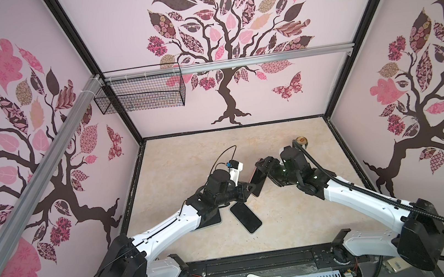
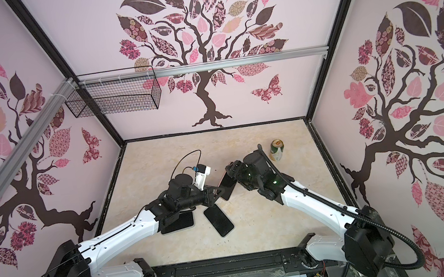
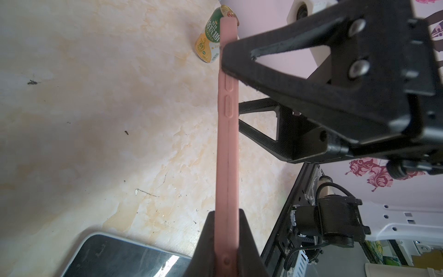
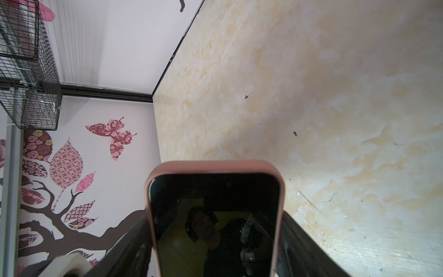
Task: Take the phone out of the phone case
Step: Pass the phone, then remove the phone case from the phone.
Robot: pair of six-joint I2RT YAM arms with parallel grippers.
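One end effector grips the pink phone case (image 3: 227,144).

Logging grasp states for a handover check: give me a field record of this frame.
phone case: pink, held off the table, phone seated inside
left tool: shut on the case, front to back, at one end
right tool: opening across the case's width, on both long edges
on table: second phone lying flat; can upright

White-shelled arms (image 1: 168,227) carry black joints (image 1: 121,269) and one ribbed black cable (image 1: 319,168).
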